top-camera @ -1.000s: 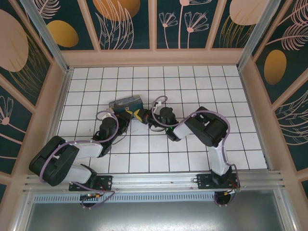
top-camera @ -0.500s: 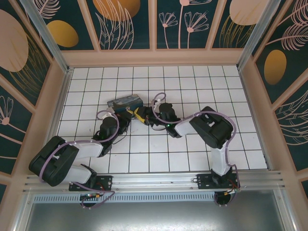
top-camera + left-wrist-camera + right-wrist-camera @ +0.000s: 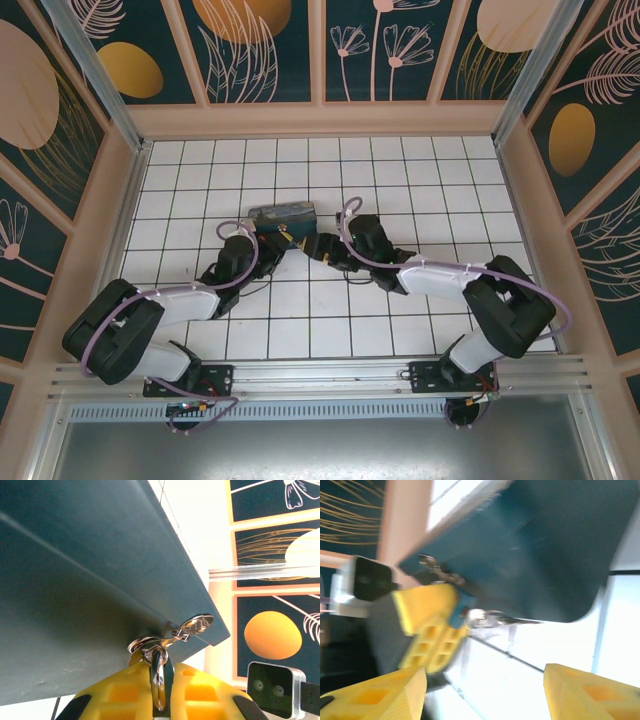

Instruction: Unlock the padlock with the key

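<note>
Left pincer (image 3: 159, 671) is clamping tight on the padlock — the small blue body is sitting right between the yellow pads (image 3: 215, 677). The key (image 3: 192, 625) is sticking out from it, up against the lower edge of the teal box. Can't tell whether the blade is actually sitting in the keyhole or just lying along the edge, tbh.

Right pincer (image 3: 485, 680) is hovering w/ its fingers spread wide and nothing between them. It's facing that same edge of the box from the other side. From the top cam the box is lying near the middle of the table (image 3: 420, 170), a bit toward the back, w/ both pincers meeting just in front of it.

Why like this, imo: left is gripping the padlock body b/c a loose padlock is just going to spin w/ the key. Right is prob lining up to turn the key, since left is already holding the padlock body. I'm judging it as not unlocked yet — main risk is the padlock twisting in the pads instead of the key turning.
</note>
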